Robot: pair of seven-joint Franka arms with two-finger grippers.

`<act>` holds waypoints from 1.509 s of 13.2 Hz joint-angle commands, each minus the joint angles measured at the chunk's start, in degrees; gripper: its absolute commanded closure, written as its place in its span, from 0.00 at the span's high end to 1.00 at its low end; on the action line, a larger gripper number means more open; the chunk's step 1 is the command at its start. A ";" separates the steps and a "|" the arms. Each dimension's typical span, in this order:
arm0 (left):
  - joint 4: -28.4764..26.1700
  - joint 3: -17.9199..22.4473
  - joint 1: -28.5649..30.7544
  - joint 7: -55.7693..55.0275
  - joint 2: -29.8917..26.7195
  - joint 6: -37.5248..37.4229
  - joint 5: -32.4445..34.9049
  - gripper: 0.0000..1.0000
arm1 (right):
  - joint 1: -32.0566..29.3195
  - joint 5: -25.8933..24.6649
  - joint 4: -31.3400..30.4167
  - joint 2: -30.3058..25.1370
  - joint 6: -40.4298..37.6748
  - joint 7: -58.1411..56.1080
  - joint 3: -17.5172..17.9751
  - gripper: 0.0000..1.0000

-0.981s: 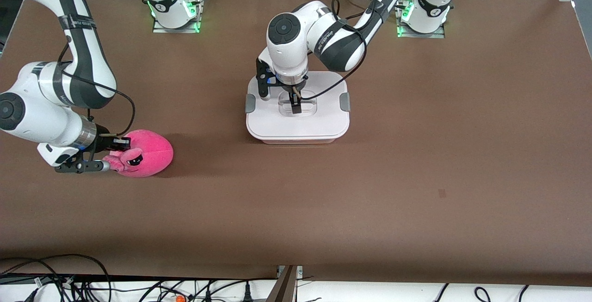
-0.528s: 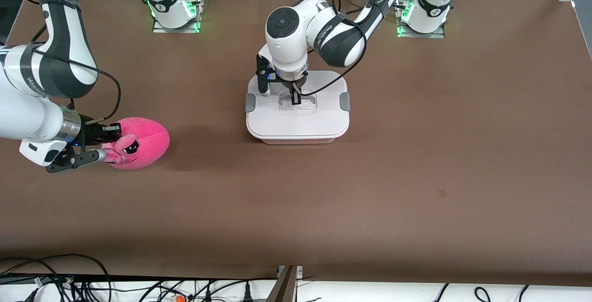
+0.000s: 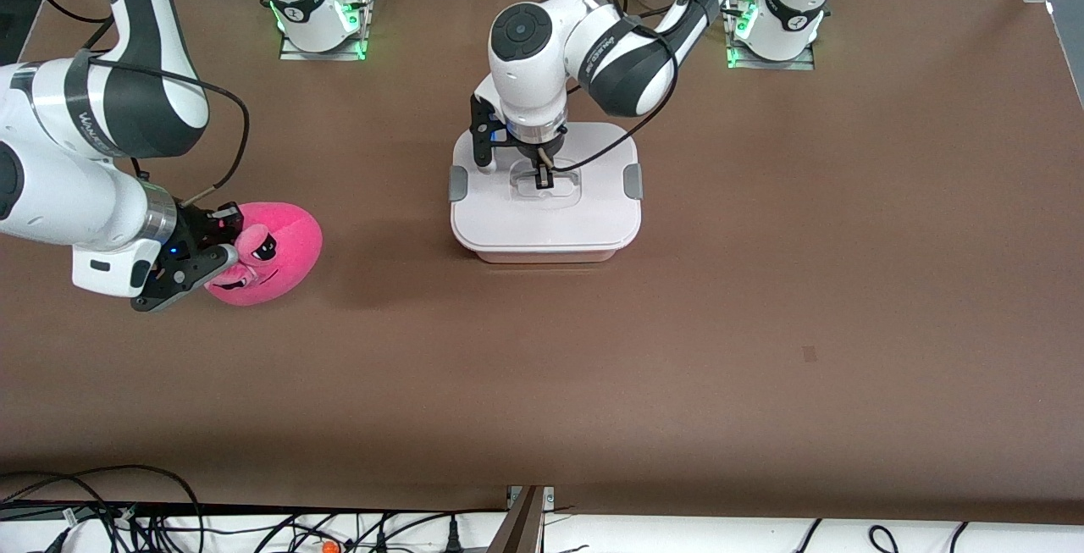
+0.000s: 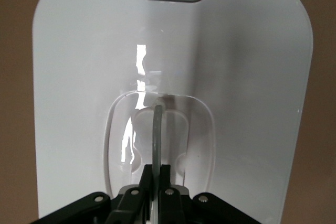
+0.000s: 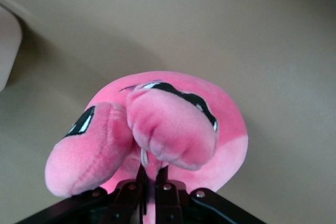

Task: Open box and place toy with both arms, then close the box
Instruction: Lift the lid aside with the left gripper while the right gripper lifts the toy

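We clamp the left gripper [image 3: 542,181] on the clear recessed handle [image 4: 157,129] of the white-lidded translucent pink plastic box [image 3: 545,223], mid-table, for lifting the lid. The right gripper [image 3: 222,250] pinches the round hot-pink plush toy [image 3: 275,253] near the table's right-arm edge, ready for transfer.

The box [image 3: 545,212] sits on the table [image 3: 762,299] toward the robots' bases, with its lid [image 4: 241,66] on it and the left gripper [image 3: 542,181] down in the lid's recessed handle [image 4: 157,124], jaws pinched on the handle. The toy [image 3: 275,248] lies well apart from the box, toward the right arm's end of the table and slightly nearer the front camera. The right gripper [image 3: 222,255] is at the toy's outer side, clamped on its nubs [image 5: 173,129].
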 commanded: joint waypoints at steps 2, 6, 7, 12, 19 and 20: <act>0.31 0.42 2.58 0.86 -5.64 -9.25 0.22 0.00 | -0.07 -1.49 1.35 -0.70 -2.39 -2.75 1.28 0.00; 1.82 0.42 10.74 5.76 -10.73 -18.93 0.22 0.00 | -0.07 -1.49 1.35 -1.22 -2.65 -2.75 1.19 0.00; 1.82 0.51 13.90 7.96 -12.49 -21.12 0.22 0.00 | -0.07 -1.49 1.35 -1.31 -2.65 -2.84 1.28 0.00; 4.27 0.60 32.79 27.63 -14.79 -26.93 0.93 0.00 | 0.19 -1.57 1.35 -1.31 -2.65 -2.75 1.28 0.00; 4.19 0.69 47.06 40.41 -14.61 -32.13 2.32 0.00 | 2.82 -1.40 2.92 -1.14 -2.65 -1.87 1.63 0.00; 4.19 0.69 46.89 40.58 -14.26 -31.96 4.60 0.00 | 3.61 -1.22 4.32 -0.79 -3.00 -1.52 1.54 0.00</act>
